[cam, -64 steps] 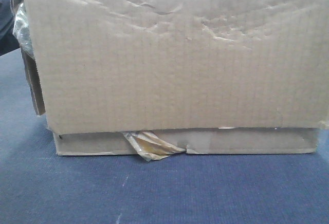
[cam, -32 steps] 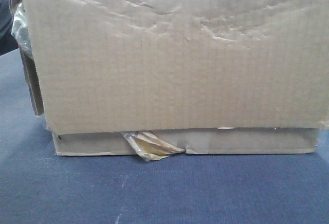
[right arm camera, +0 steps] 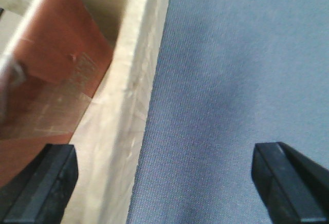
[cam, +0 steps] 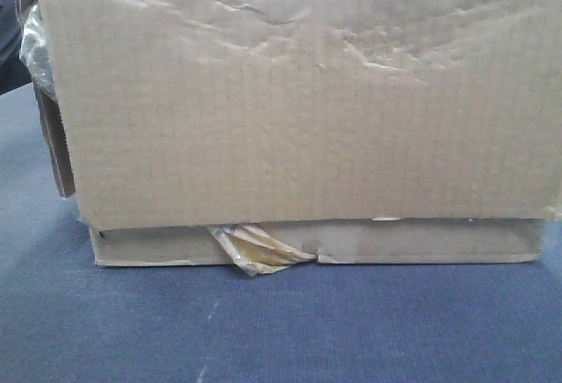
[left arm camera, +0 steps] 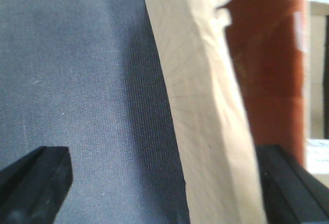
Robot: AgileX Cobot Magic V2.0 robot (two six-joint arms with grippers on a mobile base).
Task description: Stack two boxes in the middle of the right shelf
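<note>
In the front view the tall wide box (cam: 299, 102), with a wrinkled face, rests on the thin flat box (cam: 421, 244). A crumpled yellowish tape scrap (cam: 255, 249) sticks out between them. Both stand on blue cloth (cam: 281, 330). My left gripper (left arm camera: 162, 183) is open, and a pale cardboard wall (left arm camera: 205, 106) stands between its fingers, close to the right fingertip (left arm camera: 293, 183). Open too, my right gripper (right arm camera: 162, 183) has a cardboard wall (right arm camera: 128, 106) next to its left fingertip (right arm camera: 46, 183). I cannot tell which box each wall belongs to. The right shelf middle is out of view.
A reddish-brown surface (left arm camera: 267, 54) lies beyond the cardboard wall in the left wrist view. A similar reddish-brown surface (right arm camera: 56, 70) shows in the right wrist view. A dark edge and some crinkled plastic (cam: 35, 40) show at the stack's left side.
</note>
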